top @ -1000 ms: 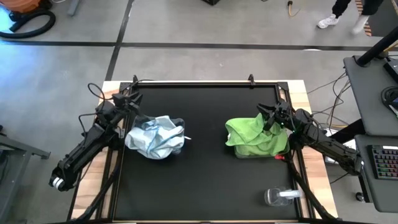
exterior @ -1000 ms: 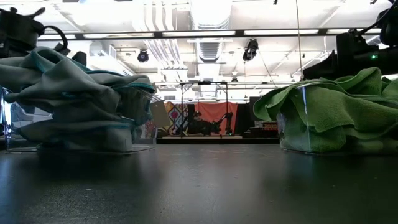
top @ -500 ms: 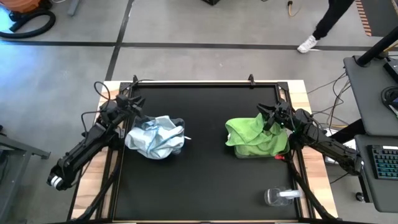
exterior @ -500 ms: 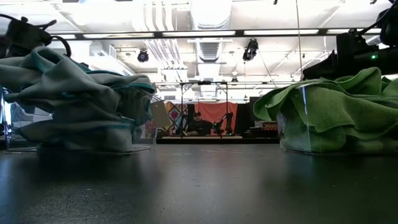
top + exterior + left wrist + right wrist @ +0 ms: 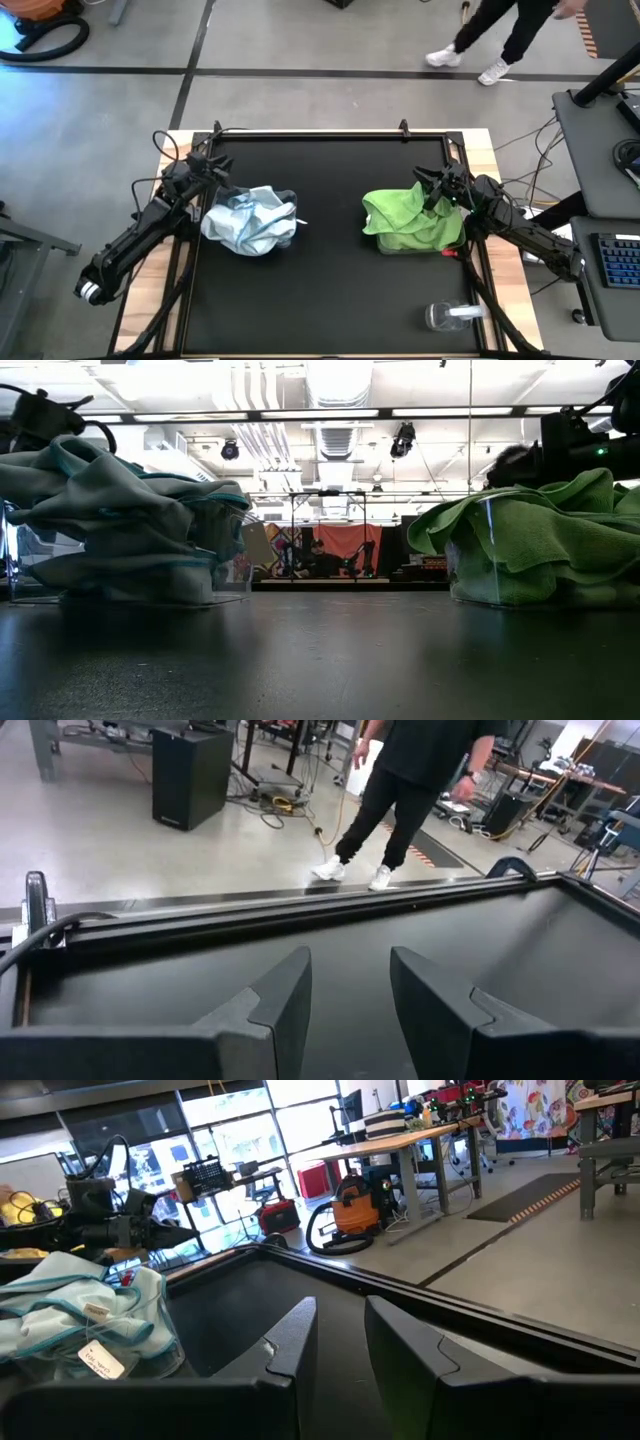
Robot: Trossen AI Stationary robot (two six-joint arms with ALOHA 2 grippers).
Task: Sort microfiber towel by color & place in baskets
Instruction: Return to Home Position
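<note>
Pale blue towels are heaped in the left clear basket and spill over its rim. They also show in the right wrist view. Lime green towels fill the right clear basket and drape over its edges. My left gripper is open and empty at the far left, just beyond the blue heap. Its fingers stand over bare table. My right gripper is mostly shut and empty at the far right side of the green heap; it also shows in its wrist view.
A small clear round container with a white part lies near the table's front right corner. A raised black frame runs along the table's far edge. A person walks on the floor beyond it. Bare black table lies between and in front of the baskets.
My left arm has dipped a little beside the blue heap. Both heaps of towels have kept still. The person beyond the far edge has walked toward the left.
</note>
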